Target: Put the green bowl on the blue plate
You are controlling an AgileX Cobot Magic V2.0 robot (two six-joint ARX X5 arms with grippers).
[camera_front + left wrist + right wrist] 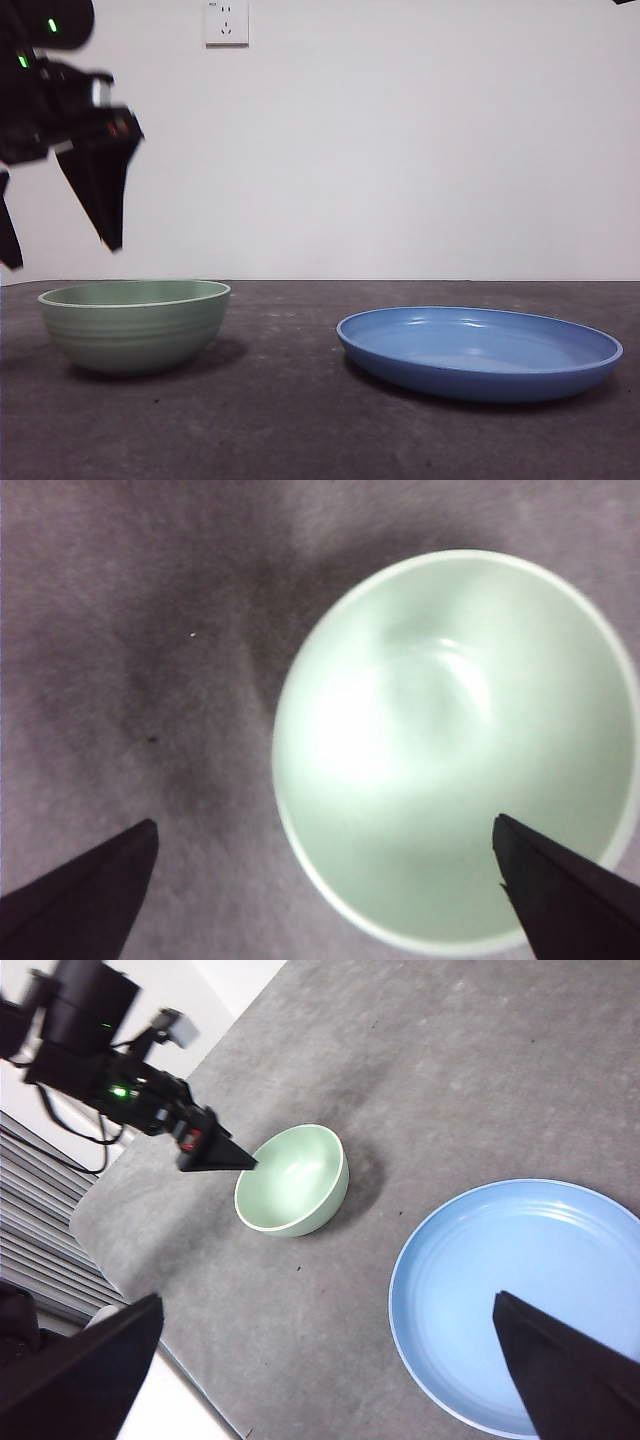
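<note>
The green bowl stands upright and empty on the left of the dark table. The blue plate lies empty to its right, a gap apart. My left gripper hangs open above the bowl's left rim, not touching it. In the left wrist view the bowl lies below the open gripper, one jaw over the bowl, the other over bare table. My right gripper is open and empty, high above the table, looking down on the bowl, the plate and the left gripper.
A white wall with a socket stands behind the table. The right arm shows only as a black tip at the top right corner. In the right wrist view the table's edge runs close beyond the bowl.
</note>
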